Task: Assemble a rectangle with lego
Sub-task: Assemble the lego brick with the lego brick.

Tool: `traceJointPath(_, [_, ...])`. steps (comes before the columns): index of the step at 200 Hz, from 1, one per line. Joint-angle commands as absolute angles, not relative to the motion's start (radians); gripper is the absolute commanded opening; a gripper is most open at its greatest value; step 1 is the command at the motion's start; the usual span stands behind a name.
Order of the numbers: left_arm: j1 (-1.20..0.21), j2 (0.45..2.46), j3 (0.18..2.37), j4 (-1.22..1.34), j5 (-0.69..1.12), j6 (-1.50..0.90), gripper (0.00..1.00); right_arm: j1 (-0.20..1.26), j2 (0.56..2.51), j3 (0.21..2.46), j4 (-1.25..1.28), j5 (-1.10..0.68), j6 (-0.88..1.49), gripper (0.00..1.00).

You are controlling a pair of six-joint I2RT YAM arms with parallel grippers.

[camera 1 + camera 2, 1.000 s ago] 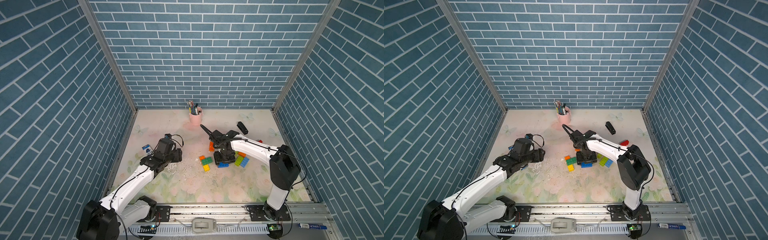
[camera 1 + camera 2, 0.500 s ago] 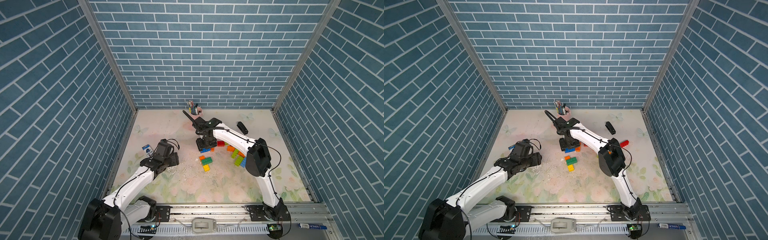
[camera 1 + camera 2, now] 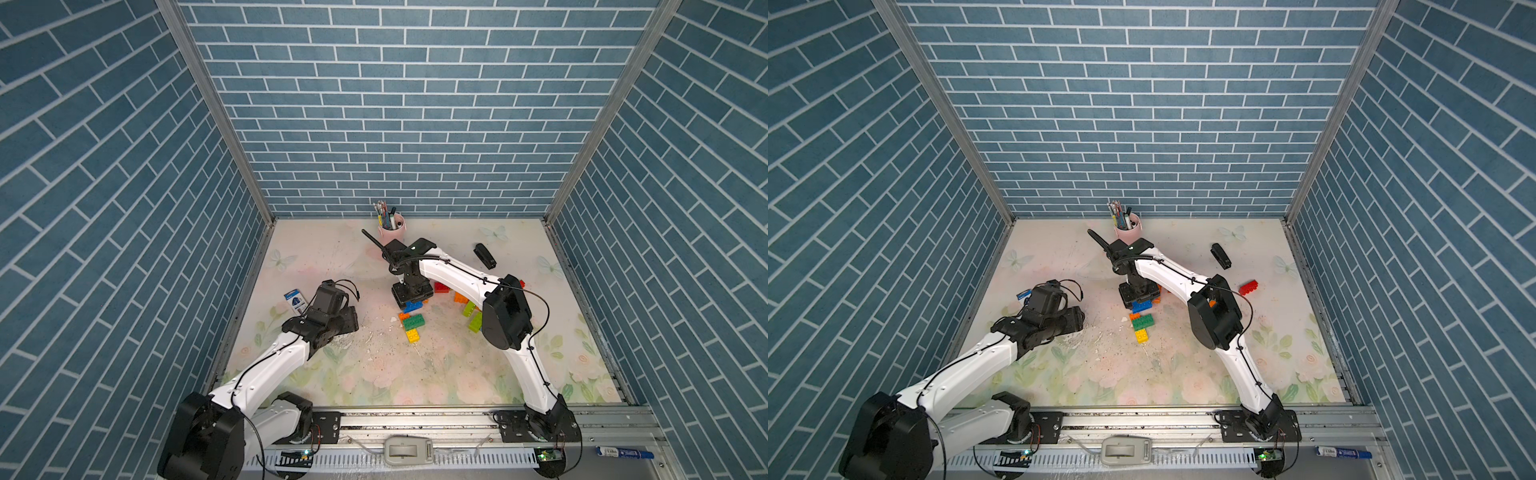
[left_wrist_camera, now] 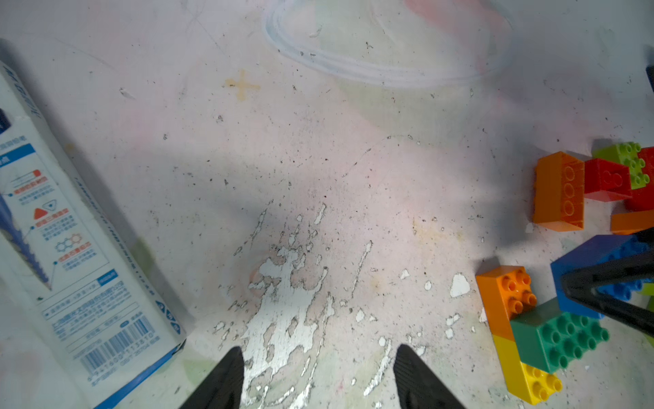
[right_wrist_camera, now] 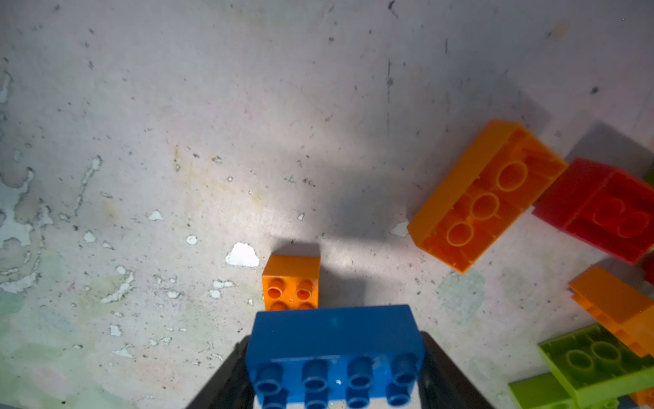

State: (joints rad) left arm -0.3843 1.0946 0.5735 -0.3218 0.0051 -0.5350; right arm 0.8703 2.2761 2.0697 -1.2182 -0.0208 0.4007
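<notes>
- Lego brick (image 5: pixel 334 333) (blue, studs showing) clamped between R gripper (image 5: pixel 334 354) jaws; orange brick (image 5: pixel 291 279) just ahead of them.
- Pink cup (image 3: pixel 392 233) holds pens (image 3: pixel 382 208), beyond R jaws.
- L gripper (image 4: pixel 318 350) jaws apart, nothing between.

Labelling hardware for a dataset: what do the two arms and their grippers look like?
The left arm and right arm share white link shells, bulky black joints and thin black cables. The left gripper and right gripper are black and tapered.
</notes>
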Motion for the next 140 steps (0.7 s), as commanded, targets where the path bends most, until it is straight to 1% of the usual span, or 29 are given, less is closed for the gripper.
traceJointPath(1, [-0.378,1.110,0.555,-0.307,0.014,-0.539,0.69,0.878,2.307,2.097,-1.264,-0.039,0.358,0.47])
traceJointPath(38, [-0.378,1.112,0.551,-0.299,0.012,-0.540,0.69,0.892,2.335,2.126,-1.264,-0.057,0.353,0.47])
traceJointPath(70, [-0.377,1.117,0.549,-0.295,0.011,-0.541,0.69,0.897,2.336,2.102,-1.249,-0.051,0.351,0.47])
traceJointPath(140, [-0.379,1.124,0.545,-0.284,0.010,-0.542,0.79,0.897,2.326,2.058,-1.231,-0.043,0.350,0.46])
